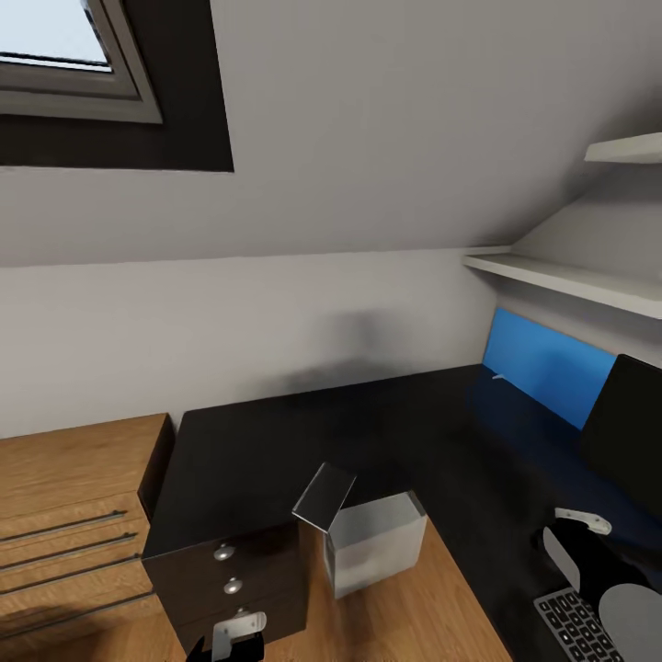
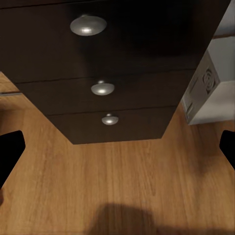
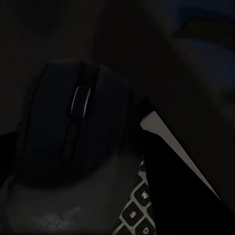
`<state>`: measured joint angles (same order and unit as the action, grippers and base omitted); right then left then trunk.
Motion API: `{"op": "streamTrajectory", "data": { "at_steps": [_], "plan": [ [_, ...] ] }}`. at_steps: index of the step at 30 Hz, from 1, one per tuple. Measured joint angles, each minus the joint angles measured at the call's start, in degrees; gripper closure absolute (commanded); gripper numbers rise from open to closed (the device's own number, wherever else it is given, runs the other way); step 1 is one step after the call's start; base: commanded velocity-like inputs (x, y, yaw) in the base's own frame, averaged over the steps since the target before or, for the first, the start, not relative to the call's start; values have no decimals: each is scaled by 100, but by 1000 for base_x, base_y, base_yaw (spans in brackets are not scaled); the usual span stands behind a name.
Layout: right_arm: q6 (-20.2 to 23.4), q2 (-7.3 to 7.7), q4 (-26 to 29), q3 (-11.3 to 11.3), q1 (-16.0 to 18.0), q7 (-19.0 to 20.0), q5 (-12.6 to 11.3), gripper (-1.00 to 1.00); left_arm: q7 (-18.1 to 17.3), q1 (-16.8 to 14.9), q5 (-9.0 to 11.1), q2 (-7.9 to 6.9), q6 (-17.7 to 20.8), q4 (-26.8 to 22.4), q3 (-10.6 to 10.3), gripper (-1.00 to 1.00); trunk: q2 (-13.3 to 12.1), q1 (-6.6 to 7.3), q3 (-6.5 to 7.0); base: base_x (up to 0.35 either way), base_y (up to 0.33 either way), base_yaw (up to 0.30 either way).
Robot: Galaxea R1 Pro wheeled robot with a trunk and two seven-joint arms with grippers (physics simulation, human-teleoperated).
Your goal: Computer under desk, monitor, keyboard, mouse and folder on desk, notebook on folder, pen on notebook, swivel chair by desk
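**Mouse Placement Beside Keyboard**

The glossy black L-shaped surface (image 1: pixel 368 441) carries the slim silver-framed keyboard (image 1: pixel 575 625) at its near right edge. The small dark rounded mouse (image 3: pixel 73 132) lies directly before the right jaws (image 3: pixel 73 147), over the keyboard; their grip cannot be told. Left jaws (image 2: pixel 117 152) stand wide, empty.

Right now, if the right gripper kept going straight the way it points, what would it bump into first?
Most likely the dark rounded mouse, which sits close ahead of the right gripper, by the silvery-framed keyboard. The view is very dark, so depth is uncertain.
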<state>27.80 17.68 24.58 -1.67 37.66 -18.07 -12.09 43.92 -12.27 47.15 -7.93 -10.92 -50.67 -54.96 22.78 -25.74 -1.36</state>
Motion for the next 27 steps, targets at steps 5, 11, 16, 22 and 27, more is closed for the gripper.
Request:
{"op": "streamTrajectory", "data": {
  "at_steps": [5, 11, 16, 22, 27],
  "plan": [
    [-18, -23, -16, 2, 1, 0, 0, 100, 6, 0, 1, -1, -2, -5, 2, -100, 159, -88, -72, 0, 0, 0],
    [-16, -28, -17, 2, -1, 0, 2, 100, 8, 0, 3, 6, -1, -6, 2, -100, 401, -220, -180, 0, 0, 0],
    [-24, -28, -17, 10, 0, -4, 8, 100, 9, 0, 5, 8, 1, -6, -2, -100, 602, -330, -270, 0, 0, 0],
    [-25, -33, -17, 18, 0, -18, 7, 100, 9, 0, 9, 8, 1, -5, -5, -100, 844, -462, -379, 0, 0, 0],
    [-25, -37, -17, 20, 2, -26, 7, 100, 16, -1, 12, 8, -2, -5, -4, -100, 1045, -572, -469, 0, 0, 0]
  ]
}}
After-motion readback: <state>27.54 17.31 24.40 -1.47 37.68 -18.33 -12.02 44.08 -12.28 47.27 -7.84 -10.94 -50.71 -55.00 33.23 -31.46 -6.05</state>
